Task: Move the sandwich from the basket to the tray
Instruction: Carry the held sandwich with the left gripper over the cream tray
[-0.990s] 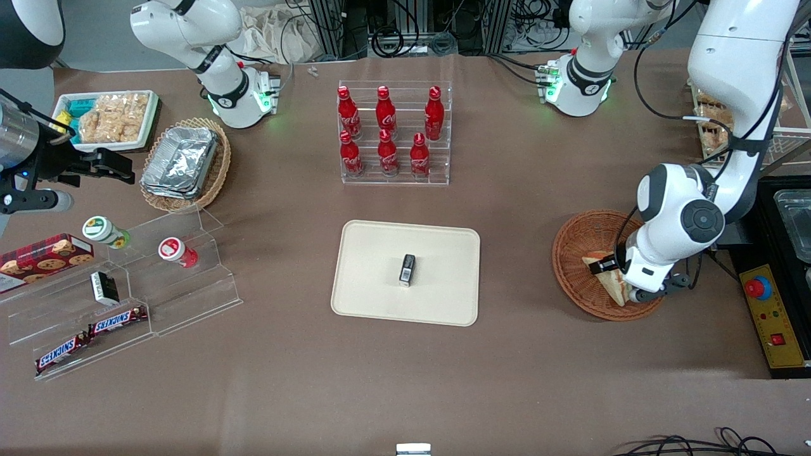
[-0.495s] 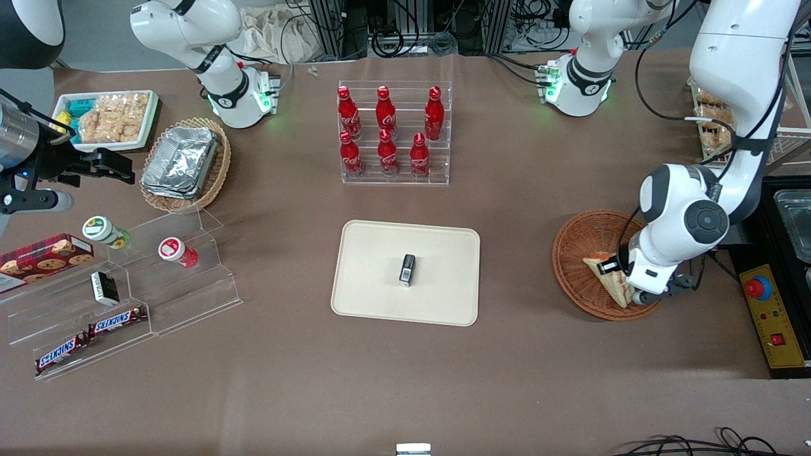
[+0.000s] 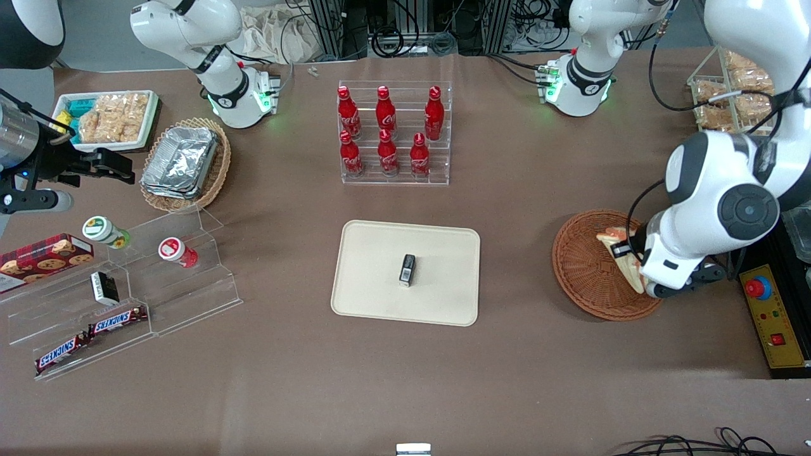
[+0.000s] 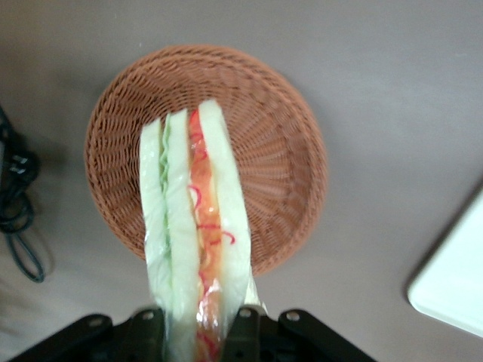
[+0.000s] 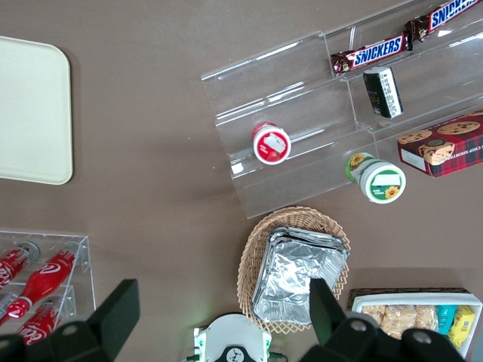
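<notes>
The sandwich (image 3: 613,246) (image 4: 198,226), a wedge of pale bread with red-orange filling, hangs lifted above the round reddish-brown basket (image 3: 586,272) (image 4: 283,143). My left gripper (image 3: 626,254) (image 4: 198,330) is shut on its wide end, the black fingers (image 4: 245,328) pressing both bread faces. The basket beneath holds nothing else. The cream-beige tray (image 3: 374,253) lies at the table's middle, toward the parked arm from the basket; one corner of the tray (image 4: 453,283) shows in the left wrist view.
A small black box (image 3: 407,269) lies on the tray. A clear rack of red cola bottles (image 3: 394,134) stands farther from the front camera. A yellow control box with a red button (image 3: 768,304) sits beside the basket. Black cables (image 4: 16,219) lie near the basket.
The gripper has risen with the sandwich, lifting it off the basket floor and bringing it closer to the front camera; the arm's wrist now looms larger in the front view.
</notes>
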`<state>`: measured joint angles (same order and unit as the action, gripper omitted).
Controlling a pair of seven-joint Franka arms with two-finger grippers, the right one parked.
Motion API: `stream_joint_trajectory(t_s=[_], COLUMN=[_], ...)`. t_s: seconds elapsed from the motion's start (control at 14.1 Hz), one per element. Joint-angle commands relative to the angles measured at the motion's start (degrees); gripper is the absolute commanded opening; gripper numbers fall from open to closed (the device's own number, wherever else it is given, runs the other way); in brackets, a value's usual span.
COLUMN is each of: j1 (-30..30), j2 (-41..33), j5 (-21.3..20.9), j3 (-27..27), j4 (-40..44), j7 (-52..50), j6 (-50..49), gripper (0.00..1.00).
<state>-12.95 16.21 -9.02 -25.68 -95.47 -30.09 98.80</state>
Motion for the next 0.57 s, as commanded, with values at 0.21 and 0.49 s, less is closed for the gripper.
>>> stream_joint_trajectory(t_s=[0.21,0.49], j1=[1.8,10.5], j2=[2.5,9.5], j5=[-0.2,-1.5], j3=[-12.7,-12.6], j4=[7.0,4.7], j7=[-9.9,-10.2], j6=[-3.3,3.7], gripper=[0.00,0.00])
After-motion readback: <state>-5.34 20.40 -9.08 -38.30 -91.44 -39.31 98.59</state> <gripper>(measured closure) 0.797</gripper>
